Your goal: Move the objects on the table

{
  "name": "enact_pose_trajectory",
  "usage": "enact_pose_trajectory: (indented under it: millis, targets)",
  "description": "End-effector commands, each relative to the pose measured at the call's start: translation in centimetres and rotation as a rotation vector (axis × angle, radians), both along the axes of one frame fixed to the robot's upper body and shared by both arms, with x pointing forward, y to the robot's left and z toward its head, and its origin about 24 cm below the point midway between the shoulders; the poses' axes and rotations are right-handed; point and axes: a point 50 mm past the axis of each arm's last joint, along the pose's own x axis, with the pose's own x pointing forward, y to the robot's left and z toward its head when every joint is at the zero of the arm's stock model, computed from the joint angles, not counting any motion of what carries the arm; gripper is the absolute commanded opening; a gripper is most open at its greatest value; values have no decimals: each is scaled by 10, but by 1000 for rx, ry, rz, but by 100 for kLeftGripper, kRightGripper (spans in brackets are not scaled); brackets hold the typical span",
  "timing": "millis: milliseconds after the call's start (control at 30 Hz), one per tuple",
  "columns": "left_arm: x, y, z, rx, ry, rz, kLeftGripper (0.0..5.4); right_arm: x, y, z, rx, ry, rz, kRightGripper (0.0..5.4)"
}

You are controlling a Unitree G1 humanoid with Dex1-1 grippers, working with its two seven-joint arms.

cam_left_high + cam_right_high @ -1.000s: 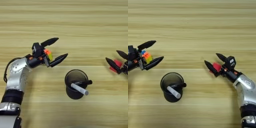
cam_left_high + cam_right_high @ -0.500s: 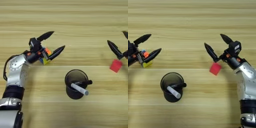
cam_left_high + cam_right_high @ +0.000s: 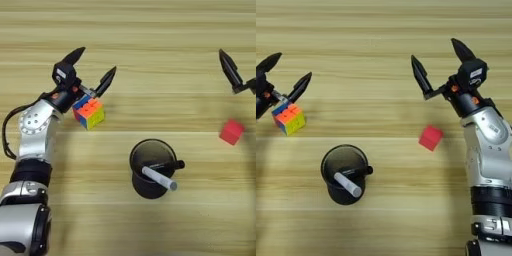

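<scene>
Both hands are wide open, holding nothing. The left hand (image 3: 92, 69) is above the colourful block (image 3: 89, 111); the right hand (image 3: 440, 62) is above the red cube (image 3: 430, 137). Both look set down. The cup (image 3: 152, 167) probably holds the marker (image 3: 159, 178) and pen (image 3: 167, 164).

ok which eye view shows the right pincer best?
Right eye view: the whole right pincer shows, both black fingers spread open above the small red cube. Left eye view catches only one finger at its right edge.

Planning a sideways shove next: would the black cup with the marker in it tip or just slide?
The black cup stands upright and looks squat, so it would probably slide. The marker leans out over its rim and may rattle or shift. Pushing low on its wall seems safest.
</scene>
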Motion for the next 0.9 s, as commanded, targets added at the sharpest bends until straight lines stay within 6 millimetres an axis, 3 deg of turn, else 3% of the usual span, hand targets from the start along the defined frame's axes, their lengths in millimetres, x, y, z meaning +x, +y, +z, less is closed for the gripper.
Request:
enact_pose_trajectory:
  millis: [33,200,467,900]
  targets:
    - [-1,9,-3,62,10,59,540,-2,-4,0,-20,-12,-34,537]
    - [-9,14,-8,88,28,60,540,-11,-12,-11,8,-15,-36,537]
    - [-23,16,-32,141,129,-27,540,-5,-32,-52,19,159,-33,537]
    - [-21,26,-64,122,299,-13,540,-2,-44,-96,-14,334,-25,537]
